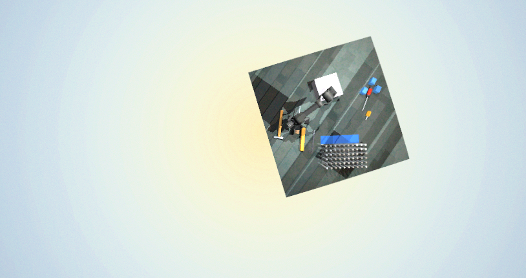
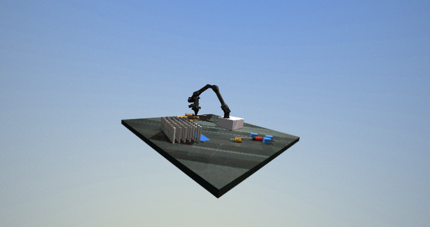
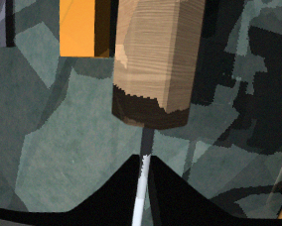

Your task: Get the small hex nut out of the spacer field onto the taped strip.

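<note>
My gripper (image 2: 196, 114) (image 3: 143, 161) points down at the left of the table in the top view. It is shut on the thin metal shaft (image 3: 139, 203) of a tool with a pale wooden handle (image 1: 296, 131) (image 2: 189, 114) (image 3: 149, 55), just below the handle's dark end. Whether the tool touches the table I cannot tell. The metal spacers (image 1: 366, 149) (image 2: 174, 135) stand upright in rows. The blue taped strip (image 1: 339, 139) (image 2: 203, 137) lies along one side of them. The hex nut cannot be made out in any view.
A yellow-orange handle (image 1: 302, 139) (image 3: 76, 30) lies close beside the wooden one. A thin dark rod (image 1: 313, 139) lies between it and the spacers. A T-headed tool (image 1: 280, 123) lies far left. A red screwdriver (image 1: 369, 91) (image 2: 258, 138), blue blocks (image 1: 373, 81) and a stubby yellow-handled tool (image 1: 368, 113) (image 2: 237, 139) lie right.
</note>
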Controlling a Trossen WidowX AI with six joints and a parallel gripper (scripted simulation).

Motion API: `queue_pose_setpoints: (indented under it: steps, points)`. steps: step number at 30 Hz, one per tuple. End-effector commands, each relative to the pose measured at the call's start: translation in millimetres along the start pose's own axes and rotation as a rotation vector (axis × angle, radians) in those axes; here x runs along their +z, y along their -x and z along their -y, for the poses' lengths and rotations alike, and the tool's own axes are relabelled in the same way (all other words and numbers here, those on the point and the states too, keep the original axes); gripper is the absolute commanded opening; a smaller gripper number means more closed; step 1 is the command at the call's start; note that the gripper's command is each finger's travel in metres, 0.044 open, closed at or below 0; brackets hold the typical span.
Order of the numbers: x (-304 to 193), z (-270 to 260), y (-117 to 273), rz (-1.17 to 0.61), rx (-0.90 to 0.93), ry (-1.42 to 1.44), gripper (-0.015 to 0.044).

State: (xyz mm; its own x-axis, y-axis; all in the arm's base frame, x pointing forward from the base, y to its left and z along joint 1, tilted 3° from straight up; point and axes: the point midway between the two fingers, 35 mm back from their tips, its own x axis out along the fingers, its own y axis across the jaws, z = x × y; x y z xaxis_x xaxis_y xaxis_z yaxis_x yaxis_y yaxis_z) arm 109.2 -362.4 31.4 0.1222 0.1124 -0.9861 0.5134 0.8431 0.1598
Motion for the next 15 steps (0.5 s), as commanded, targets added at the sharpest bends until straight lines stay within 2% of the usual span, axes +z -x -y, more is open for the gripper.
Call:
queue_pose_setpoints:
  steps: [1, 15]
  points:
    - [-14, 13, 3, -0.026, -0.008, 0.097, 0.0000]
    - [-55, 45, 7, -0.101, 0.004, 0.407, 0.0000]
